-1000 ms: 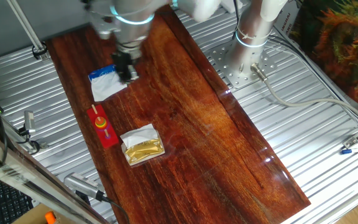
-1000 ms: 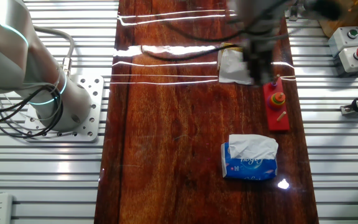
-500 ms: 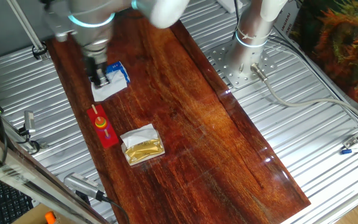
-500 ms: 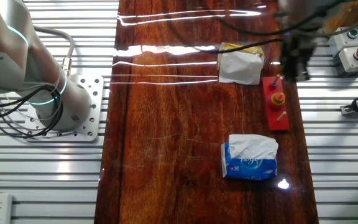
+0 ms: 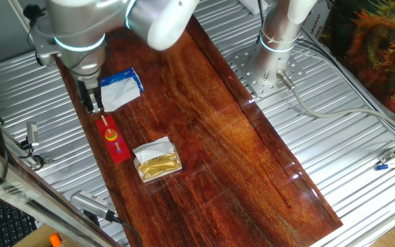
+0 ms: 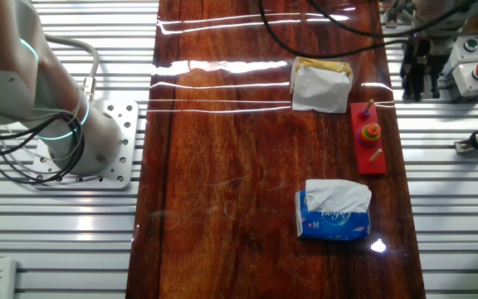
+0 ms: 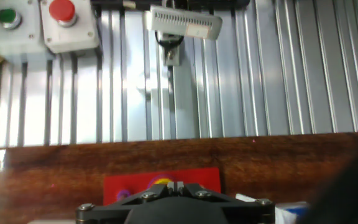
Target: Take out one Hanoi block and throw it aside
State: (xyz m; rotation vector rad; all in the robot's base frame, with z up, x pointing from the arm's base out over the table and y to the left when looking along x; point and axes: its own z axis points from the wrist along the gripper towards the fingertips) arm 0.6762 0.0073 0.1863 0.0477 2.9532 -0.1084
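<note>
Hanoi block (image 6: pixel 373 129): small orange-red disc, seated on the middle peg of the red base (image 6: pixel 369 158), stacked over a yellow disc (image 5: pixel 113 135). Not taken out yet.

Base lies along the wood board's (image 6: pixel 222 183) edge, roughly 3 o'clock on the board in the other fixed view. White-wrapped pack (image 6: pixel 319 85) sits at 11 o'clock from the base, blue tissue pack (image 6: pixel 333 212) at 7 o'clock; both apart from it, so the pegs are free from above.

Gripper (image 6: pixel 418 71) hangs at 1 o'clock from the base, out over the board's edge, not above the block. Fingers point down, nothing visible between them; gap too blurred to judge. Hand view shows much of the base and its discs behind the gripper body.

Judgement: it needs recentering over the middle peg before descending.
</note>
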